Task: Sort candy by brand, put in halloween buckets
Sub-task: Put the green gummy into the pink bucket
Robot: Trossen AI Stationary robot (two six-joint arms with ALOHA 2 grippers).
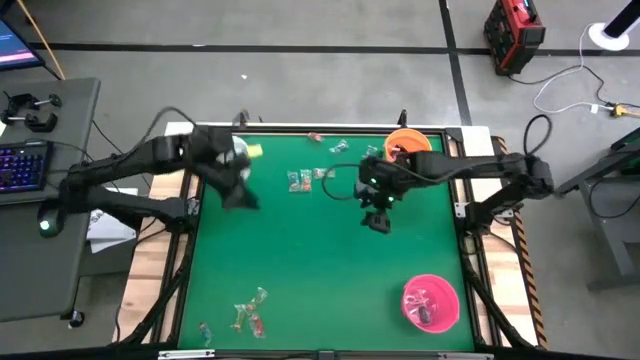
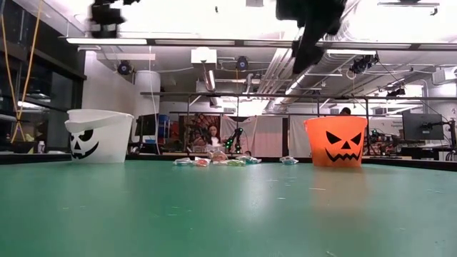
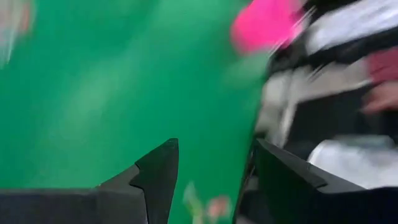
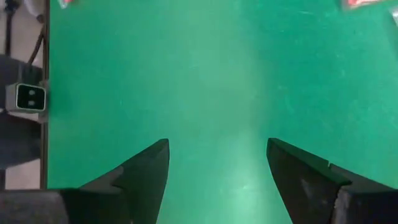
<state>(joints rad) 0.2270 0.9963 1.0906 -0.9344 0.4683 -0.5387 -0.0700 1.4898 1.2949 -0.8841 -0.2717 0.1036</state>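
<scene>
Candy (image 1: 300,180) lies in a loose cluster on the green table toward its far side, and more candy (image 1: 250,312) lies near the front left corner. The white bucket (image 2: 100,135) stands at the far left, partly under my left arm in the high view. The orange bucket (image 1: 408,143) stands at the far right, and the pink bucket (image 1: 430,302) at the near right. My left gripper (image 1: 240,197) hangs open above the table, left of the far cluster. My right gripper (image 4: 217,143) is open over bare green table near the middle (image 1: 378,222).
A few single sweets (image 1: 340,147) lie near the far edge beside the orange bucket. The table's middle and near centre (image 1: 320,270) is bare green surface. A desk with a keyboard (image 1: 25,165) stands off the table's left side.
</scene>
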